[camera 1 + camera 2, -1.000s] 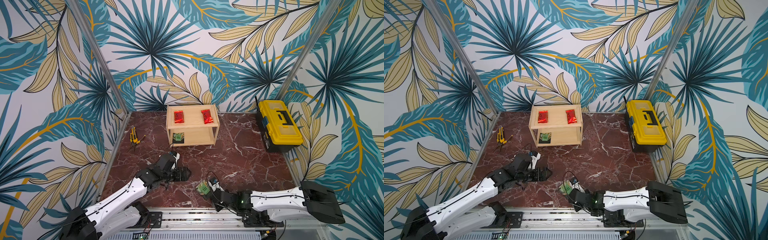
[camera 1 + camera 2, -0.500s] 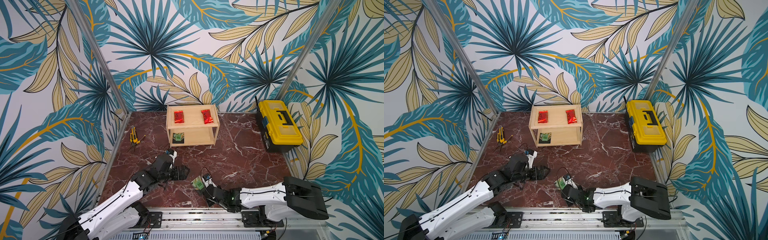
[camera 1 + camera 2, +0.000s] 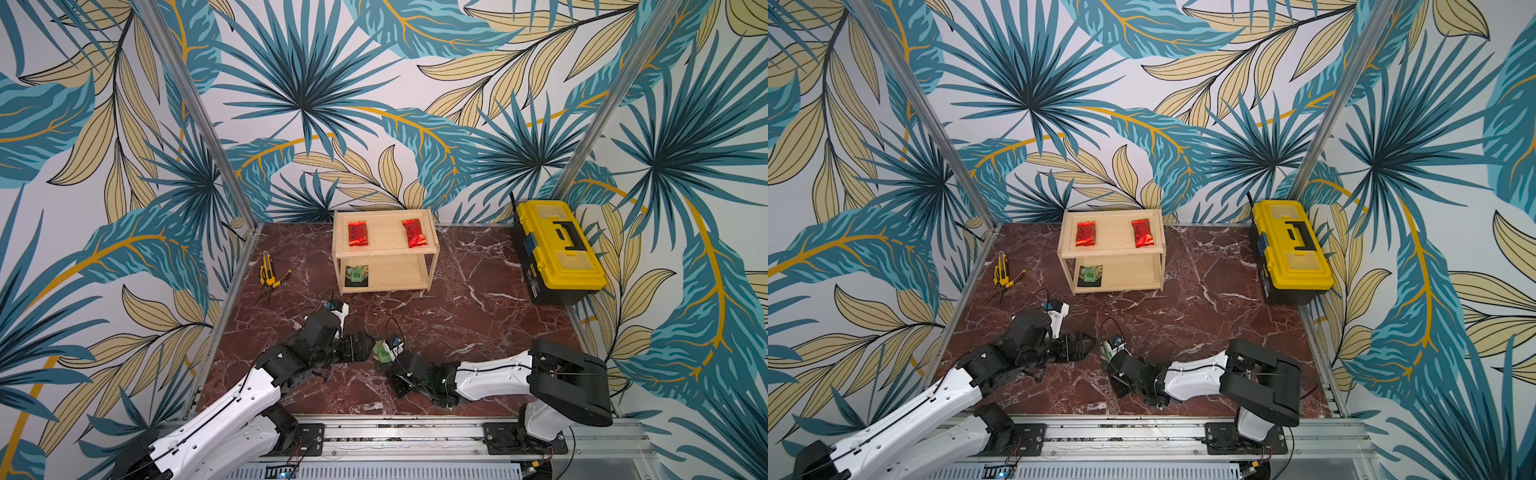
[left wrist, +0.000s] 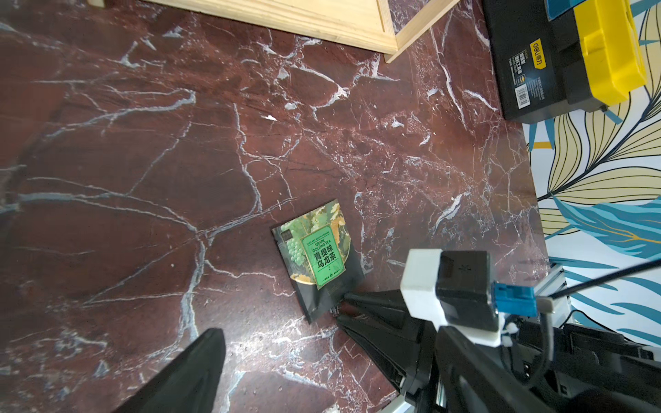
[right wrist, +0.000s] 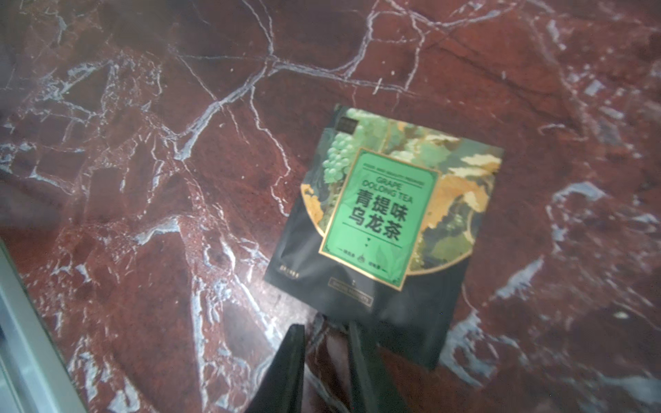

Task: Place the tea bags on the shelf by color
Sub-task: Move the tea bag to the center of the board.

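The pale wooden shelf stands at the back. Two red tea bags lie on its top tier and a green one on the lower tier. Another green tea bag lies flat on the marble floor near the front. My right gripper is low at this bag's dark edge. Its jaws stand a narrow gap apart with bare marble between them, and one fingertip touches the edge. My left gripper is wide open and empty, facing the bag from the left.
A yellow-and-black toolbox sits at the back right by the wall. A yellow utility knife with pliers lies at the left edge. The metal rail with both arm bases runs along the front.
The right gripper has slid left and away from the rail, and the green tea bag has moved with it at its tips, closer to the left gripper. The left gripper stayed open, shifting slightly left.
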Action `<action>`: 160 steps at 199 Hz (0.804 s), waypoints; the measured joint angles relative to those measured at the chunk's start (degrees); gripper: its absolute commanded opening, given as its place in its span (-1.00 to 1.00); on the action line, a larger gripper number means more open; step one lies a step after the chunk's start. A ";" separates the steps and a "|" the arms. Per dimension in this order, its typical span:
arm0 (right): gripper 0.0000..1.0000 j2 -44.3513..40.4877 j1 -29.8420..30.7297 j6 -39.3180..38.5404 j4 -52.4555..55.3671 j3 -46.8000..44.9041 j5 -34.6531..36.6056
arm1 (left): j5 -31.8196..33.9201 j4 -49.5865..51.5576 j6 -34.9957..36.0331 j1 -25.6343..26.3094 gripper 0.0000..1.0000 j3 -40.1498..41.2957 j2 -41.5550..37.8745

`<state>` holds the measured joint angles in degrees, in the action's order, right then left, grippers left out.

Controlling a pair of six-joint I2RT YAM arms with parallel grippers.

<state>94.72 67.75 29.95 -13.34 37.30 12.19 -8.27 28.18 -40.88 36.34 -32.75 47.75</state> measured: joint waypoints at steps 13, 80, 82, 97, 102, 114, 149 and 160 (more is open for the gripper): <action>-0.45 1.11 -0.26 -0.70 -0.52 1.03 -0.98 | -0.09 -0.13 -0.07 -0.20 0.87 0.68 -0.33; -0.44 -11.45 -2.93 2.25 -0.57 -4.48 -3.21 | -10.08 -8.13 1.42 -0.33 0.53 2.95 8.09; -0.44 -12.04 -3.32 2.73 -0.90 -4.85 -3.30 | -10.38 -8.55 1.46 -0.33 0.51 2.93 8.63; -0.44 -14.75 -6.19 5.88 -3.74 -7.80 -4.50 | -12.37 -10.99 2.34 -0.33 0.36 2.93 12.11; -0.44 -15.21 -7.32 7.13 -4.76 -8.96 -5.25 | -12.83 -11.82 2.78 -0.33 0.33 2.91 13.11; -0.43 -15.17 -9.86 9.60 -6.49 -10.88 -7.23 | -13.81 -13.57 3.50 -0.33 0.31 2.91 15.23; -0.43 -11.47 -15.78 16.17 -13.31 -13.05 -14.40 | -14.03 -17.05 4.90 -0.39 0.25 2.86 20.26; -0.43 -9.86 -16.79 17.68 -15.72 -13.09 -16.26 | -14.03 -18.25 5.33 -0.46 0.17 2.86 21.31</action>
<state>84.86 50.96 47.64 -29.06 24.21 -4.08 -22.31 9.93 -35.55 35.88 -29.89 69.06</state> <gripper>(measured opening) 0.283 0.622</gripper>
